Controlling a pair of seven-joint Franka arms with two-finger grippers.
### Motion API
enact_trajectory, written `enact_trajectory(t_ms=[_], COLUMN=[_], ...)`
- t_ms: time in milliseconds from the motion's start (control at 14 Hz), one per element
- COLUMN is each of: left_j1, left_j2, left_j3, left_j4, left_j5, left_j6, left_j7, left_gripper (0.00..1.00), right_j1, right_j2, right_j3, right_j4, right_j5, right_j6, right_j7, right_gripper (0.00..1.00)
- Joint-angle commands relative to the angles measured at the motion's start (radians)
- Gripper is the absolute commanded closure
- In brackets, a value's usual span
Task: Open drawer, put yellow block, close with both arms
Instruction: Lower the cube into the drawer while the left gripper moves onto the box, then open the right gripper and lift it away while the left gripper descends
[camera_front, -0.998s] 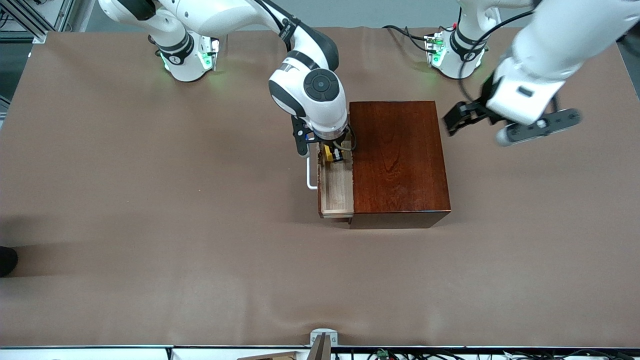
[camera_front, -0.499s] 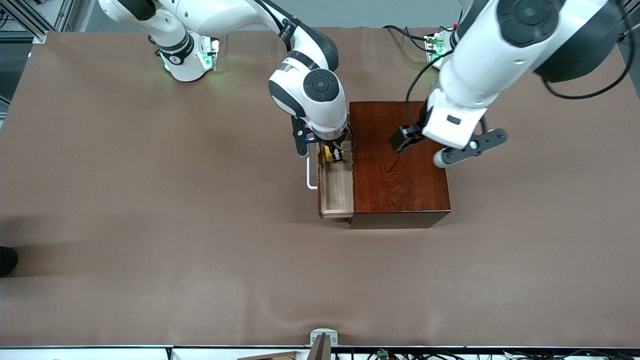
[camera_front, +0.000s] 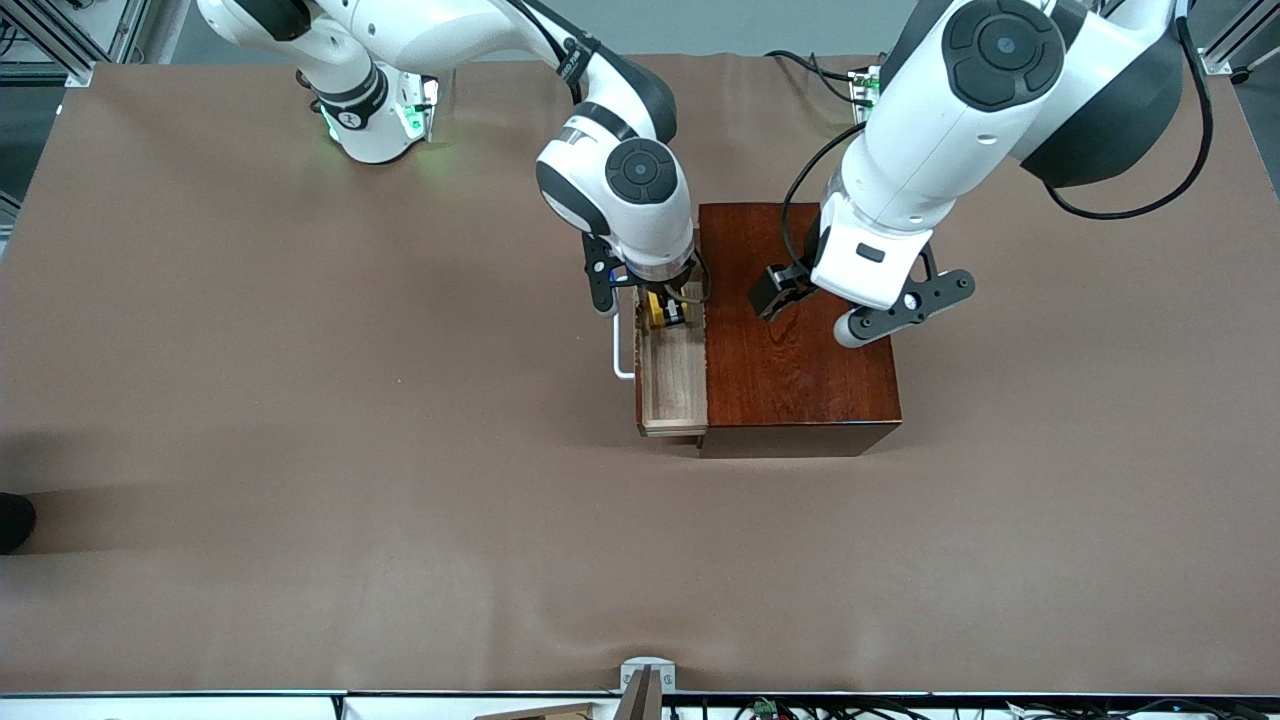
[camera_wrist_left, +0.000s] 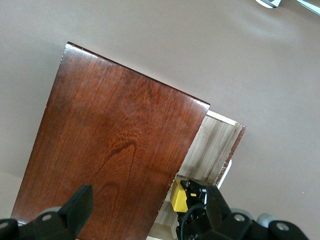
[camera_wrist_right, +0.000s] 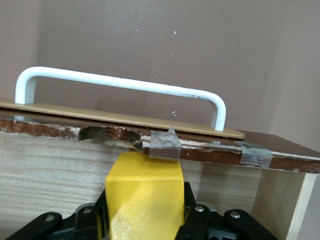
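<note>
The right wrist view alone shows grey tape on the open drawer, where the right gripper clamps the yellow block; left gripper, fingers visible, over the box

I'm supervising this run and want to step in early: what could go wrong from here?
The right gripper holds the yellow block close to the drawer front's inner face; released there, it may catch the chipped, taped edge. The left gripper hovers over the wooden box top and could bump it when descending.
</note>
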Motion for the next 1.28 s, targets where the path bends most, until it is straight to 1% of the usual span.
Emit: enact_trajectory(t_ms=[0, 71, 214, 428, 570, 713, 784, 855, 998, 1211], left_j1=[-0.014, -0.014, -0.014, -0.015, -0.035, -0.037, -0.040, -0.055, -0.083, -0.132], left_j2=[0.015, 0.015, 0.017, 0.031, 0.043, 0.044, 0.046, 0.049, 0.073, 0.106], left_j3=[0.009, 0.009, 0.009, 0.009, 0.010, 0.009, 0.009, 0.009, 0.010, 0.016], left_j4=[0.032, 0.032, 0.032, 0.032, 0.032, 0.032, 0.032, 0.032, 0.032, 0.032], left_j5=[-0.003, -0.003, -0.003, -0.001, -0.001, -0.001, -0.003, -0.003, -0.001, 0.014], left_j6=[-0.002, -0.001, 0.012, 0.036, 0.051, 0.071, 0.079, 0.096, 0.136, 0.188], left_j7=[-0.013, -0.013, -0.013, -0.016, -0.055, -0.078, -0.087, -0.110, -0.176, -0.251], left_gripper=[0.00, 0.00, 0.00, 0.00, 0.00, 0.00, 0.00, 0.00, 0.00, 0.00], right_j1=[-0.004, -0.005, -0.005, -0.020, -0.031, -0.050, -0.057, -0.066, -0.086, -0.135], right_j2=[0.011, 0.011, 0.010, 0.002, 0.002, -0.001, -0.001, -0.003, -0.021, -0.044], right_j3=[0.001, 0.001, 0.001, -0.001, -0.001, 0.001, 0.001, 0.002, 0.002, 0.007], right_j4=[0.024, 0.024, 0.026, 0.030, 0.061, 0.105, 0.125, 0.136, 0.139, 0.141], right_j5=[-0.028, -0.026, -0.026, -0.022, -0.019, -0.017, -0.016, -0.014, -0.012, -0.009], right_j6=[-0.012, -0.012, -0.012, -0.022, -0.050, -0.135, -0.156, -0.160, -0.161, -0.178], right_j7=[0.020, 0.020, 0.020, 0.017, 0.015, 0.011, 0.007, 0.007, 0.006, 0.003], right_gripper=[0.36, 0.36, 0.29, 0.29, 0.28, 0.17, 0.14, 0.10, 0.00, 0.00])
